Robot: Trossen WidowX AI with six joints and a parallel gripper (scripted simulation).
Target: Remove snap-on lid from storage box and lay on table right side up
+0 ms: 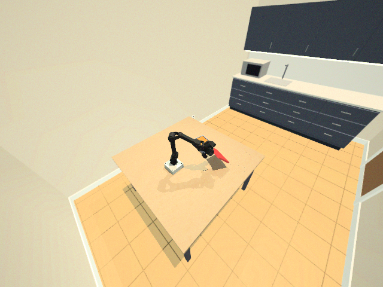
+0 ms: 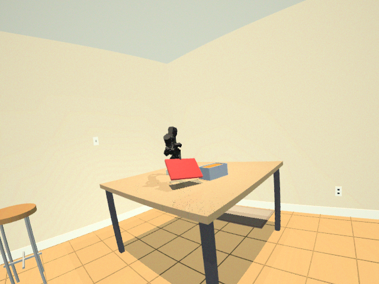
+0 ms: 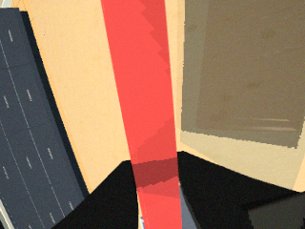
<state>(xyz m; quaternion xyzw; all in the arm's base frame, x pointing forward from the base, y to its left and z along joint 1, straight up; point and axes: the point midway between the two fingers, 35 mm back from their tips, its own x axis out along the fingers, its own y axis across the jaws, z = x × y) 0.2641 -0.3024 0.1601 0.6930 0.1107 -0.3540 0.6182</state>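
The red lid [image 1: 221, 155] [image 2: 183, 168] [image 3: 143, 86] is off the box and hangs in the air, steeply tilted, above the table [image 1: 185, 213] [image 2: 244, 183]. My gripper [image 1: 213, 150] [image 3: 154, 166] is shut on the lid's upper edge; in the exterior view its fingertips are hard to make out. The lid's dark shadow lies on the table beneath it, apart from its lower edge. The blue-grey storage box [image 2: 217, 172] stands open on the table beside the lid, with orange showing inside. In the top view the arm partly hides the box.
The arm's white base [image 1: 173, 166] stands on the table. A stool [image 2: 18, 210] is on the floor to the left in the exterior view. Dark kitchen drawers [image 1: 290, 114] [image 3: 33, 124] stand beyond the table.
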